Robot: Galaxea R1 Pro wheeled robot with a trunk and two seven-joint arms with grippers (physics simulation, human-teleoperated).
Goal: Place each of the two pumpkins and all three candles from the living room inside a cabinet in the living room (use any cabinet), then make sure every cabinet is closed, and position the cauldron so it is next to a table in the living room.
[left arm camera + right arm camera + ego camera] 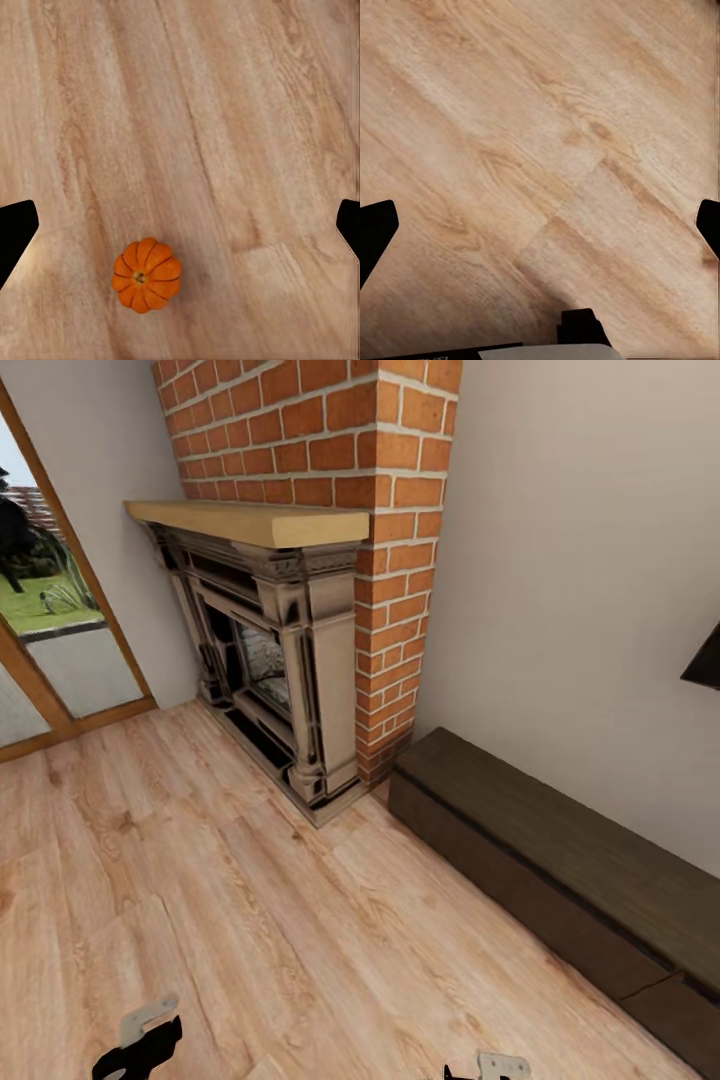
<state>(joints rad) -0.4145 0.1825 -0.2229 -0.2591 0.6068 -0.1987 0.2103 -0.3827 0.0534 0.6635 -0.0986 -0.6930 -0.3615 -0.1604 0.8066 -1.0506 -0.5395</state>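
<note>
A small orange ribbed pumpkin sits upright on the wooden floor in the left wrist view. My left gripper hangs open above the floor, its dark fingertips wide apart and the pumpkin a little off their midline, untouched. In the head view the left gripper is low at the bottom edge. The right gripper is open too, over bare floorboards, and it peeks in at the head view's bottom edge. The long dark-brown cabinet runs along the right wall, its fronts shut. Candles, cauldron and table are out of view.
A brick fireplace with a pale wooden mantel stands ahead against the wall, just left of the cabinet's end. A glass door is at the far left. Open wooden floor stretches between me and both. Part of my base is visible.
</note>
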